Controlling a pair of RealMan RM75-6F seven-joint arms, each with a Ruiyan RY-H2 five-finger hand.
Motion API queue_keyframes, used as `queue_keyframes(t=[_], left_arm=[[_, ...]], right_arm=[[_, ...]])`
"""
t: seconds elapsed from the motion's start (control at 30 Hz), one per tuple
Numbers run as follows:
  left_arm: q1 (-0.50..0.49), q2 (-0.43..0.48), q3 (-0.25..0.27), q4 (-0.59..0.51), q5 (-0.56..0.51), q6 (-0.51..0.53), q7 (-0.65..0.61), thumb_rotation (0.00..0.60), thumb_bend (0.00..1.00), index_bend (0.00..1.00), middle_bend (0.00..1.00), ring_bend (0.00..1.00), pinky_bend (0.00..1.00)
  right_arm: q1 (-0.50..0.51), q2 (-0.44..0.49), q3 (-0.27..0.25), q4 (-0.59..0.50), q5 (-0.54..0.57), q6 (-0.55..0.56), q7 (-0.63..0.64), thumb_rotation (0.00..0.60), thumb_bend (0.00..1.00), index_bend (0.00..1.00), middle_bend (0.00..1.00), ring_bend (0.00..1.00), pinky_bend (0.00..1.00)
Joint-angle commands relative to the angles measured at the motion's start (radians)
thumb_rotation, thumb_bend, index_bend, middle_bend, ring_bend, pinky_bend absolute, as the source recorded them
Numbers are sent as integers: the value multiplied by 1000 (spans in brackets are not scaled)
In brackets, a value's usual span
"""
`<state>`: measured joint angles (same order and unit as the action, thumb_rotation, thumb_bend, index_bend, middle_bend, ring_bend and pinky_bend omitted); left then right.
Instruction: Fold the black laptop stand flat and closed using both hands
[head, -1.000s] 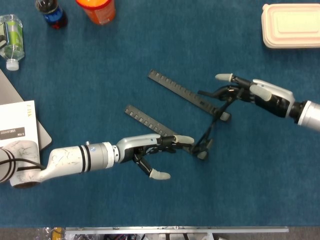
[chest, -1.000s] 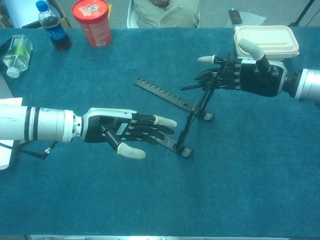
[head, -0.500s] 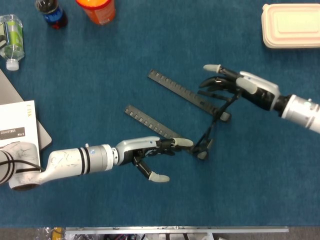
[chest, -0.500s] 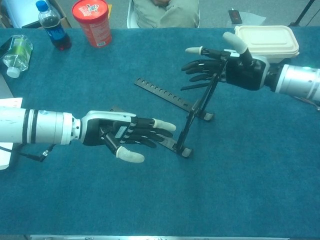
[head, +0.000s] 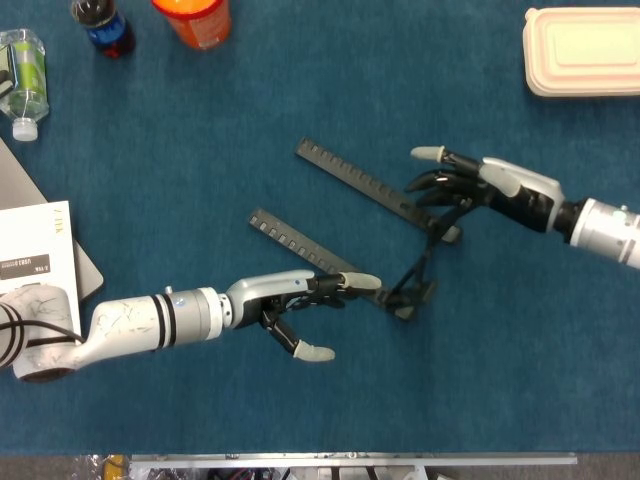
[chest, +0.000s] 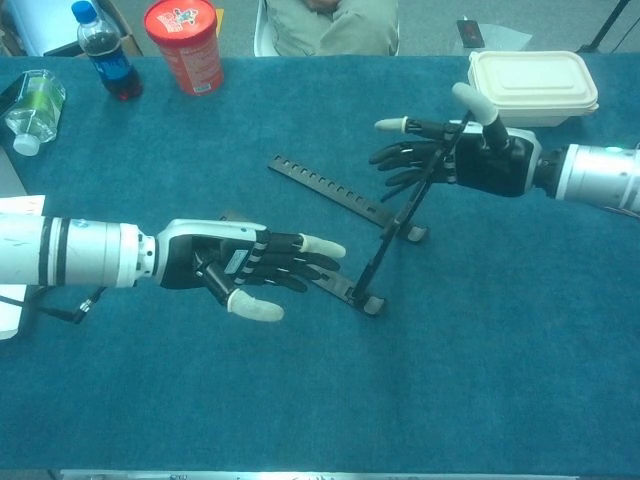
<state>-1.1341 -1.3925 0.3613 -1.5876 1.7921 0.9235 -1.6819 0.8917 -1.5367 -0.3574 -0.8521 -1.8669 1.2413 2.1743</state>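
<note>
The black laptop stand (head: 360, 183) lies mid-table with its two notched rails (chest: 325, 188) flat on the cloth. Its thin support arms (chest: 400, 215) still stand up at the right end. My left hand (head: 300, 295) hovers above the near rail, fingers stretched out over it, and holds nothing (chest: 250, 262). My right hand (head: 480, 185) hovers at the top of the raised arms (chest: 460, 155), fingers spread toward the left and thumb up. Its fingers touch the upper bar without closing around it.
A cream lunch box (chest: 530, 85) sits at the back right, just behind my right hand. A red cup (chest: 183, 42) and a cola bottle stand at the back left, and a green-label bottle lies there on its side. A white booklet (head: 35, 250) lies at the left edge.
My right hand spread its fingers and reached left over the raised bar, then eased back and slightly lower. My left hand stayed almost still above the near rail.
</note>
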Motion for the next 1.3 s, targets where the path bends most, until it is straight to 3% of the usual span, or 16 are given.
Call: queue_keyframes(t=[0.03, 1.03, 1.17, 1.3], left_arm=[[-1, -2, -2, 3, 0, -1, -2, 600, 284, 0, 23, 0, 14], [-7, -4, -1, 19, 5, -6, -16, 600, 284, 0, 23, 0, 14], [-9, -1, -3, 21, 5, -7, -13, 600, 284, 0, 23, 0, 13], [-9, 16, -10, 18, -3, -7, 26, 600, 284, 0, 23, 0, 13]], right_arm=[[-5, 13, -9, -17, -4, 9, -2, 137, 120, 0, 221, 115, 174], [-37, 89, -40, -107, 1, 32, -17, 142, 120, 0, 189, 115, 263], [-43, 94, -18, -117, 22, 31, -57, 138, 120, 0, 188, 115, 272], [-45, 113, 13, -149, 43, 38, -127, 141, 121, 0, 188, 111, 206]])
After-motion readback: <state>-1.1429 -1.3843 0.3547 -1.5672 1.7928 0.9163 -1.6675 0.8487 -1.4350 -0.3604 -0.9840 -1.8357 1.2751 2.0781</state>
